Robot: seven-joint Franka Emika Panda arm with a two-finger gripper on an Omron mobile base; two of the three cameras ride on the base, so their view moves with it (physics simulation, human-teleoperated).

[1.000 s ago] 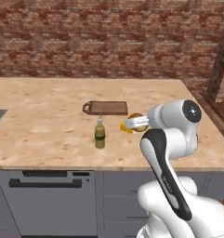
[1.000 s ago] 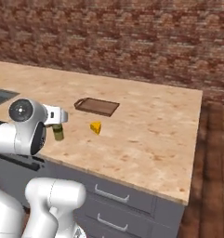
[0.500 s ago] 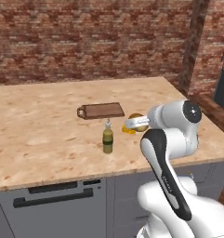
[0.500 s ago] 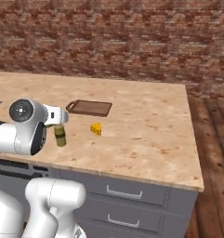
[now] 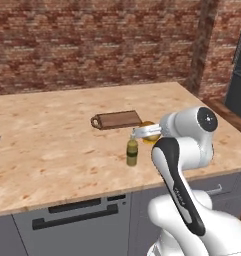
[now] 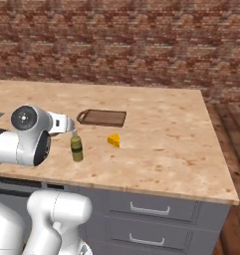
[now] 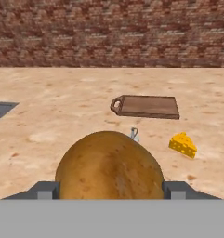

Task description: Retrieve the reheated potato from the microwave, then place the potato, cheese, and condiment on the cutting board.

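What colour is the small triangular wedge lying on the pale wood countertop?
Bright yellow-orange: the small triangular cheese wedge shows best in the hand view.

red-brown brick back wall (image 6: pixel 121 45), pale speckled wood countertop (image 6: pixel 176 144), grey drawer fronts (image 6: pixel 156 224) below, wood plank floor (image 6: pixel 236 149) at right.

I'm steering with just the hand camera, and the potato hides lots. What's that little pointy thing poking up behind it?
Observer: A nozzle. A green bottle stands upright on the counter, just in front of the hand holding your potato.
Operator: Is it touching the board?
Observer: No. It stands apart from the board, nearer the counter's front edge, left of the cheese.
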